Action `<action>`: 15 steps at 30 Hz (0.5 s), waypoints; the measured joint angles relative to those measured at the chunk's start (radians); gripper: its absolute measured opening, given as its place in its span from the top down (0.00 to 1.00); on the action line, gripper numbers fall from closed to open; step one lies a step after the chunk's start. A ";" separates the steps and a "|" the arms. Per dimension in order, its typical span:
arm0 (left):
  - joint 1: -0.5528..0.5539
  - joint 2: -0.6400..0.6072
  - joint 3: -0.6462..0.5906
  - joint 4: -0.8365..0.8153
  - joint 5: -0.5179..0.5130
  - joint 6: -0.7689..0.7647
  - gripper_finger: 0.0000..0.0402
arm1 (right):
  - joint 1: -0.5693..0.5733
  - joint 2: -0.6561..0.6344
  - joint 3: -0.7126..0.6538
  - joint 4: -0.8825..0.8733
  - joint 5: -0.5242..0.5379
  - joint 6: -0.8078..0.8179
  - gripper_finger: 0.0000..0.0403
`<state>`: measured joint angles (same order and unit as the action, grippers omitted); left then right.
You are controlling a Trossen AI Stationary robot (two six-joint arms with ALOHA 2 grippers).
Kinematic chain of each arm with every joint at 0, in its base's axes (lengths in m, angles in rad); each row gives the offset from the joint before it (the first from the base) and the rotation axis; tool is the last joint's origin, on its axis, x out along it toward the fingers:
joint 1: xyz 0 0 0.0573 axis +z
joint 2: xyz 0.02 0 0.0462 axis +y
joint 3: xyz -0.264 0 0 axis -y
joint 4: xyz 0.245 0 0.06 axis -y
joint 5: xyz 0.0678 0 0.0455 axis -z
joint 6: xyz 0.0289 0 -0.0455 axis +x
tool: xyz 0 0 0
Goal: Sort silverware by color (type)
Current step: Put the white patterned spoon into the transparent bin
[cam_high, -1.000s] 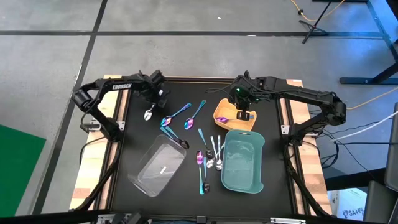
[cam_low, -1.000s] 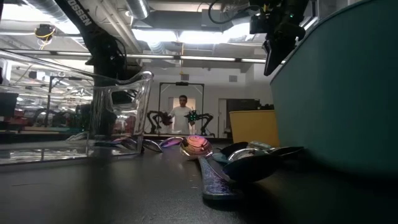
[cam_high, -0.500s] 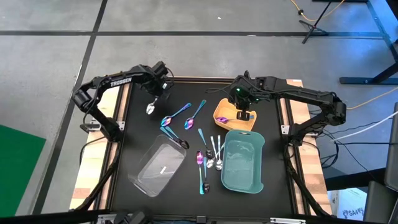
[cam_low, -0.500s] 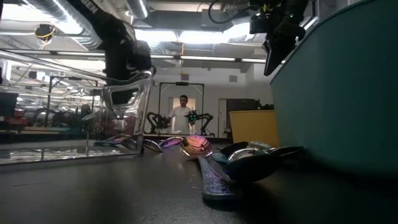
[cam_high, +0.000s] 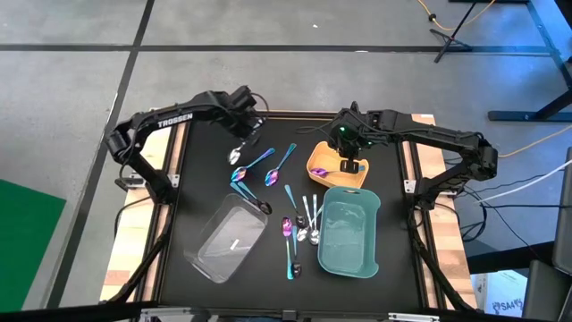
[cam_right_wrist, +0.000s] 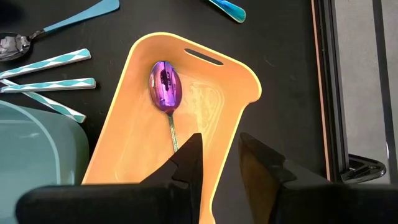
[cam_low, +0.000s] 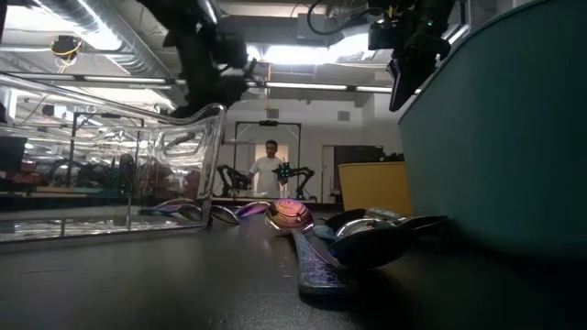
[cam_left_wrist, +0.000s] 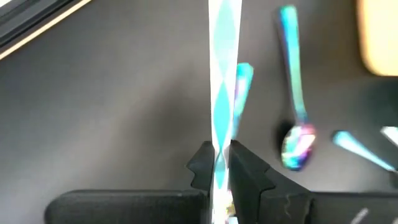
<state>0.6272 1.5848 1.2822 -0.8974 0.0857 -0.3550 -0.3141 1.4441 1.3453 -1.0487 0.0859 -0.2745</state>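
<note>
Nearest you in the high view, the clear tray (cam_high: 225, 240) at lower left and the teal tray (cam_high: 349, 233) at lower right crowd the front of the table (cam_high: 197, 179), with a cluster of silverware (cam_high: 299, 228) between them, so you have little open room there. In mid-frame two iridescent spoons (cam_high: 266, 165) lie loose beside the yellow tray (cam_high: 333, 163), which already holds a purple spoon (cam_right_wrist: 165, 87). Your right gripper (cam_right_wrist: 217, 158) hovers over that tray with fingers apart and nothing between them. Farther back, at upper left of the table, your left gripper (cam_left_wrist: 216, 165) is clamped on a teal-patterned handle (cam_left_wrist: 222, 74), the utensil (cam_high: 236, 154) hanging below it. The grip looks thin and near one end, though the blurred wrist view makes that uncertain; a quick swing could let it slip or pivot. The table's back edge is close.
</note>
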 joint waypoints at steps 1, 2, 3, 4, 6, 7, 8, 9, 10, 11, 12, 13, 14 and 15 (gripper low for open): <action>-0.013 0.000 0.017 -0.002 0.008 -0.003 0.94 | 0.000 0.000 0.000 0.000 0.000 0.000 0.78; -0.027 0.000 0.034 -0.003 0.015 -0.003 0.94 | 0.000 0.000 0.000 0.000 0.000 0.000 0.78; -0.042 0.000 0.052 -0.005 0.021 -0.005 0.94 | 0.000 0.000 0.000 0.000 0.000 0.000 0.78; -0.057 0.000 0.069 -0.008 0.028 -0.007 0.94 | 0.000 0.000 0.000 0.000 0.000 0.000 0.78; -0.089 0.000 0.099 -0.013 0.043 -0.018 0.94 | 0.000 0.000 0.000 0.000 0.000 0.000 0.78; -0.105 0.000 0.114 -0.012 0.047 -0.028 0.94 | 0.000 0.000 0.000 0.000 0.000 0.000 0.78; -0.122 0.000 0.127 -0.012 0.050 -0.034 0.94 | 0.000 0.000 0.000 0.000 0.000 0.000 0.78; -0.139 0.000 0.139 -0.012 0.052 -0.037 0.94 | 0.000 0.000 0.000 0.000 0.000 0.000 0.78; -0.157 0.000 0.150 -0.012 0.054 -0.042 0.94 | 0.000 0.000 0.000 0.000 0.000 0.000 0.78; -0.174 0.000 0.161 -0.012 0.053 -0.053 0.94 | 0.000 0.000 0.000 0.000 0.000 0.000 0.78; -0.192 0.000 0.170 -0.012 0.052 -0.063 0.94 | 0.000 0.000 0.000 0.000 0.000 0.000 0.78; -0.212 0.000 0.178 -0.012 0.048 -0.072 0.94 | 0.000 0.000 0.000 0.000 0.000 0.000 0.78; -0.230 -0.001 0.186 -0.011 0.042 -0.082 0.94 | 0.000 0.000 0.000 0.000 0.000 0.000 0.78; -0.248 -0.001 0.192 -0.011 0.035 -0.088 0.94 | 0.000 0.000 0.000 0.000 0.000 0.000 0.78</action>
<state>0.3787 1.5839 1.4740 -0.9089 0.1205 -0.4435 -0.3141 1.4441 1.3453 -1.0488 0.0860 -0.2745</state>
